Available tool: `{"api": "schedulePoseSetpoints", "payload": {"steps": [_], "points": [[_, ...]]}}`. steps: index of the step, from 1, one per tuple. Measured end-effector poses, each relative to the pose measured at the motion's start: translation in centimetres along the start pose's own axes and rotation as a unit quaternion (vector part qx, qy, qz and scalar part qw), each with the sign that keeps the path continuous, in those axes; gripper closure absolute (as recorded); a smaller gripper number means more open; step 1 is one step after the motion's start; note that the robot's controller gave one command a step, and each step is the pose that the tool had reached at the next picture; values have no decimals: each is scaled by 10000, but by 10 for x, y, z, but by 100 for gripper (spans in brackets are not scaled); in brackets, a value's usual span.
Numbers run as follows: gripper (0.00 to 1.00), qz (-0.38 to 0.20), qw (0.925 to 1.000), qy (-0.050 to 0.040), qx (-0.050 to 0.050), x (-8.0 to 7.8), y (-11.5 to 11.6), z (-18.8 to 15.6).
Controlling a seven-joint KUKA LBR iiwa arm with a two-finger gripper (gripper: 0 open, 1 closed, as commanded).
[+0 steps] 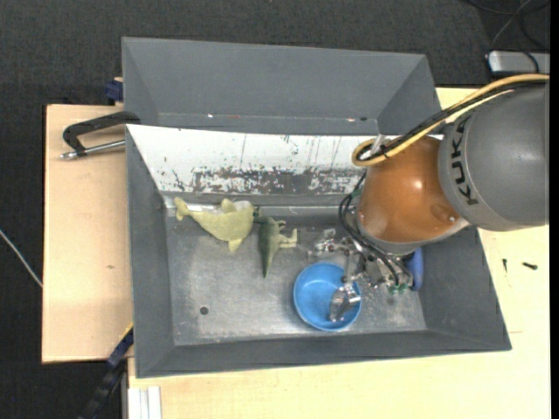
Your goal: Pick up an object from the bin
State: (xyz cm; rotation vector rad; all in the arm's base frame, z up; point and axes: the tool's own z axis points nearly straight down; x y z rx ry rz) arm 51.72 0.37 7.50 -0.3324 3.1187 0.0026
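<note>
From where I stood, the nearest thing in the bin [218,326] was a round blue bowl [310,295]. It sat open side up on the floor close to the near wall, toward the near right corner. The gripper [345,302] hung right over it, with its tip inside the bowl's outline, on the right half and near the rim on that side. The bowl therefore lay directly beneath the gripper and spread away from it to the left. I could not tell whether the gripper was spread or closed, nor whether it touched the bowl or only hovered above it. I saw nothing held in it.

Being round, the bowl offered no long axis to line up with. To my eye any grasp would turn on the thin rim, and the stretch on the right was closest to the tip.

Just to the right of the gripper, half hidden under the wrist, lay a small darker blue thing [416,267]. I could not make out what it was.

Further back, near the middle of the floor, a slim dark green toy animal [267,244] lay with its length running from near to far. Left of it and just beside it, a pale yellow-green toy animal [225,223] lay along the foot of the far wall. Both were well apart from the gripper.

Over the far right of the bin bulged the arm's orange cover [397,199], hiding the floor beneath it.
</note>
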Motion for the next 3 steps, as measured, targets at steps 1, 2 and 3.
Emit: {"api": "schedulePoseSetpoints", "payload": {"steps": [1,2,3], "points": [[100,5,10000,-52,8,-3,-1,-3],[100,13,10000,-23,5,-6,0,-7],[100,15,10000,-42,14,-10,0,-91]]}}
